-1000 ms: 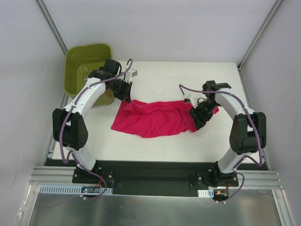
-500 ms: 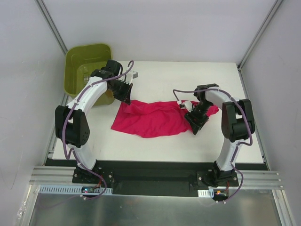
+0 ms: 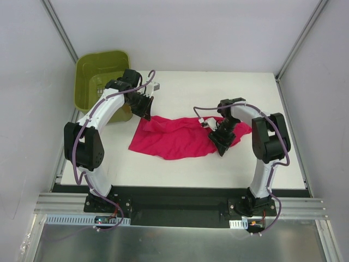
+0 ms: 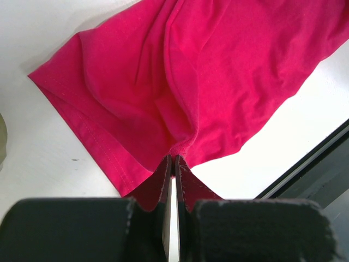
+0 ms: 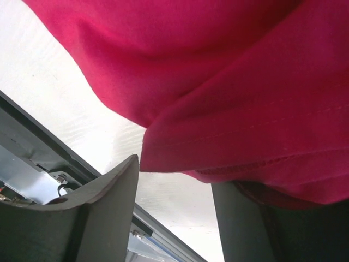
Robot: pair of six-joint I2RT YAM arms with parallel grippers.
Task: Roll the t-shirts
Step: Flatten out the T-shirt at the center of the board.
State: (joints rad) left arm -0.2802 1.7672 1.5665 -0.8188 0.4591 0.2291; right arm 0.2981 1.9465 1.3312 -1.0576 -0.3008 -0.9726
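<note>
The left gripper (image 4: 173, 159) has its fingers pressed tight together on a small tuck of the shirt (image 4: 218, 82), biting the edge just beside a hemmed corner, and from that pinch the cloth fans away in soft ridges toward 12 and 1 o'clock in the wrist view. The right gripper (image 5: 174, 174) stands spread, with a plain gap between its fingers. A hemmed edge of the shirt (image 5: 218, 82) lies across that gap and drapes over the finger at 4 o'clock, so the gripper is in among the fabric but is not clamping it. From above, the left gripper (image 3: 143, 106) sits at the shirt's 10 o'clock corner and the right gripper (image 3: 221, 136) at its 3 o'clock end. The shirt (image 3: 177, 139) runs between them as a rumpled band across the middle of the table (image 3: 191, 87), wider at 8 o'clock, with a little cloth showing past the right arm. The green basket (image 3: 98, 71) stands off the table's 10 o'clock corner, near the left arm; whether more shirts lie in it cannot be told. As for progress, the work looks barely begun. No roll or tidy fold shows anywhere, and the cloth is bunched and creased, not laid out flat. The step in hand seems to be stretching it out between the two ends. Left to do, by my reading: take hold at 3 o'clock, smooth the shirt flat, then roll it along its length.
</note>
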